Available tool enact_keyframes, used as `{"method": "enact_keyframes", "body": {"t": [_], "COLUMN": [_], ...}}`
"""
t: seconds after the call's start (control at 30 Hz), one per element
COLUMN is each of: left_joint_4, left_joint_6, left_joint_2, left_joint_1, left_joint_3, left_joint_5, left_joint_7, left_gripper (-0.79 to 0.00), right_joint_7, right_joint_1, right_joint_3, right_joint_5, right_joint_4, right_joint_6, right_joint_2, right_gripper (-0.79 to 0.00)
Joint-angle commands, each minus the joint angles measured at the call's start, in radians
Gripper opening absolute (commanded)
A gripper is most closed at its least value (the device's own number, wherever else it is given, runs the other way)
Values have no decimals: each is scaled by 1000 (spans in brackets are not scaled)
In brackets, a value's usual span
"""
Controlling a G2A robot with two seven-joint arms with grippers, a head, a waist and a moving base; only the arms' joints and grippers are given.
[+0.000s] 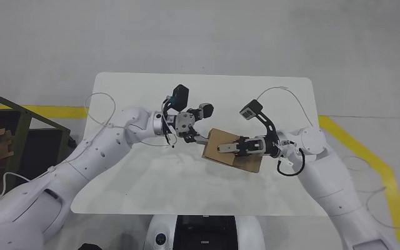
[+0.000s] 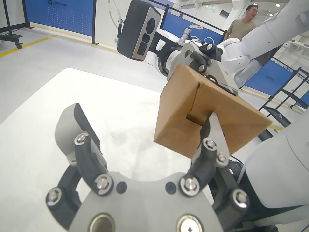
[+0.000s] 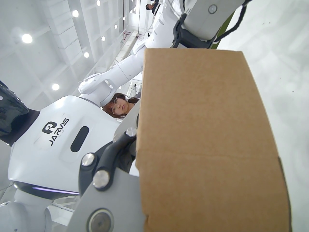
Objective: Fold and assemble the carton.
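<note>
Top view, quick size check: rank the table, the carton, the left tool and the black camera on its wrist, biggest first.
1. table, by far the largest
2. carton
3. left tool, with its fingers spread
4. black wrist camera

The last two are close. The camera seems nearer the lens, so that order is less sure.

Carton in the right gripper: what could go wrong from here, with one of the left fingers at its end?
1. One of the left gripper's fingers has its tip at the slot in the carton's end; pushing in could tear or crush the cardboard there.
2. Only the right gripper holds the carton, apparently off the table; a sideways push may twist it or make it slip.
</note>
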Motion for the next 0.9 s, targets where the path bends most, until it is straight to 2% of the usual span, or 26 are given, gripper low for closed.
{"method": "enact_keyframes", "body": {"t": [0.0,0.2,0.33,0.63,0.87], "left_joint_4": [1,16,38,30,15], "left_joint_6": [0,0,0,0,0], "left_joint_2": [-1,1,14,67,116], "left_joint_1": [-4,-8,7,82,173], "left_joint_3": [3,-6,-40,-157,-229], "left_joint_5": [2,17,30,115,266], "left_joint_7": [0,11,39,125,267], "left_gripper": [0,0,0,0,0], "right_joint_7": [0,2,1,-16,-22], "right_joint_1": [1,6,13,69,153], "right_joint_3": [-1,-3,-7,-75,-202], "right_joint_5": [1,-3,-11,-63,-105], "right_joint_4": [2,9,30,125,271], "right_joint_6": [1,4,15,38,1], "right_joint_2": [-1,-2,-3,-21,-65], "right_gripper": [-785,-785,-785,-785,-785]}}
